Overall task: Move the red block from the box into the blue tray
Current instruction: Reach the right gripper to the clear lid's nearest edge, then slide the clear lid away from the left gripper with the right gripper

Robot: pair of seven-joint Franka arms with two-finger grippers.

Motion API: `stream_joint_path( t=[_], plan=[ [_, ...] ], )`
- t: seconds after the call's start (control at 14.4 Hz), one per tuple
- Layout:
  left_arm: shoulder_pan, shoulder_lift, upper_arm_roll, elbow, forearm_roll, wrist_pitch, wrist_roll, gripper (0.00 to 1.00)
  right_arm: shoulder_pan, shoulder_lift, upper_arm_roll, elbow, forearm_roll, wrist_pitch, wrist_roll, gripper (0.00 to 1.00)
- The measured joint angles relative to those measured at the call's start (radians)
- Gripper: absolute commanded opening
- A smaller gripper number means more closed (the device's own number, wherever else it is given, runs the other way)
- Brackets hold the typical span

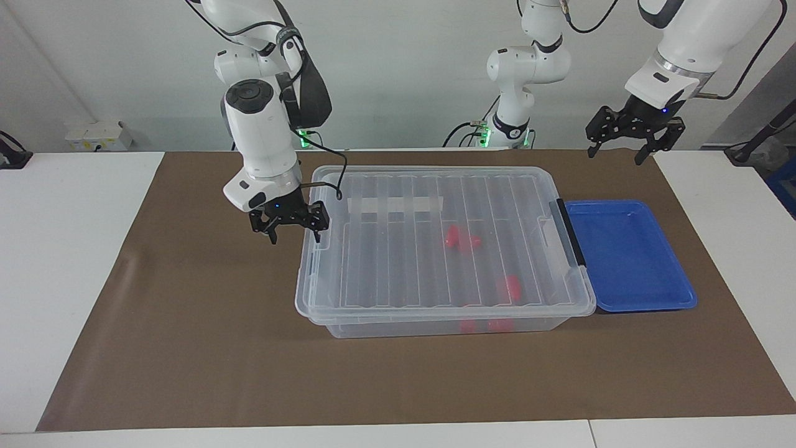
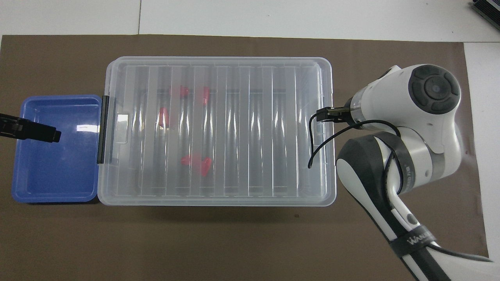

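Observation:
The box (image 1: 385, 267) is a clear one with its ribbed lid on and a black clip (image 1: 571, 233) at the end next to the blue tray (image 1: 628, 255). Red pieces (image 1: 460, 238) (image 2: 195, 162) show through the lid, another (image 1: 511, 287) lies closer to the tray. I cannot tell which one is the red block. My right gripper (image 1: 289, 229) hangs open, low, at the box's end toward the right arm, with one fingertip at the lid's rim; touch is unclear. My left gripper (image 1: 628, 142) waits open, high over the tray.
A brown mat (image 1: 186, 323) covers the table under the box and the tray. The right arm's wrist (image 2: 429, 89) hides its gripper from above. A cable (image 2: 312, 148) from that wrist dangles over the lid's end.

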Motion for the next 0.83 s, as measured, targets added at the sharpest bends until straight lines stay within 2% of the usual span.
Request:
stream_joint_path(
  t=[0.28,0.83],
  plan=[
    [0.000,0.000,0.000,0.000,0.000,0.000,0.000,1.00,-0.010,0.000,-0.001,-0.010,0.000,0.000,-0.006,1.00],
    [0.000,0.000,0.000,0.000,0.000,0.000,0.000,1.00,-0.134,0.000,-0.004,-0.014,0.000,0.000,-0.201,1.00]
  ],
)
